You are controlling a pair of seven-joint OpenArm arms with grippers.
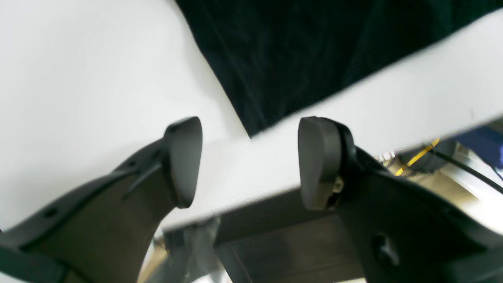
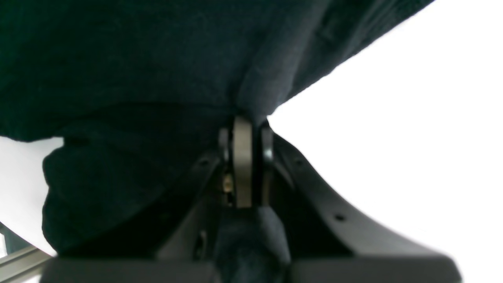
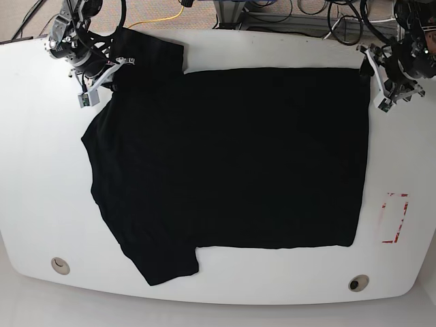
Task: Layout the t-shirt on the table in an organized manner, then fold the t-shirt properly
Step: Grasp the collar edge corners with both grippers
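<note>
White tabletop fills the base view: the table (image 3: 41,191) has rounded corners, two small round holes (image 3: 358,282) near its front edge at 5 and 7 o'clock, and a red tape rectangle (image 3: 396,218) at about 4 o'clock. Cables (image 3: 174,13) run across the floor beyond the far edge.

The black t-shirt (image 3: 231,163) lies spread almost flat over the middle of the table, its hem toward 3 o'clock and its shoulders toward 9 o'clock. One short sleeve points to 7 o'clock, the other to 11 o'clock.

The right gripper (image 2: 247,118), at 10 o'clock in the base view, is pinched closed on a ridge of cloth by the far sleeve. Its wrist view shows fabric bunched between the pressed-together pads.

The left gripper (image 1: 250,161), at 2 o'clock in the base view, is spread wide with nothing between its pads (image 1: 319,161). It hangs just off the far hem corner (image 1: 251,133), near the table's edge.

Judging by its wrinkles and drape, the shirt is light, soft and limp; it will sag and crease wherever it is not supported. It looks unbreakable and likely to slide readily on the smooth top. Good places to grip seem to be hem corners, shoulder seams and sleeve edges, taken in pairs so the cloth stays taut.
</note>
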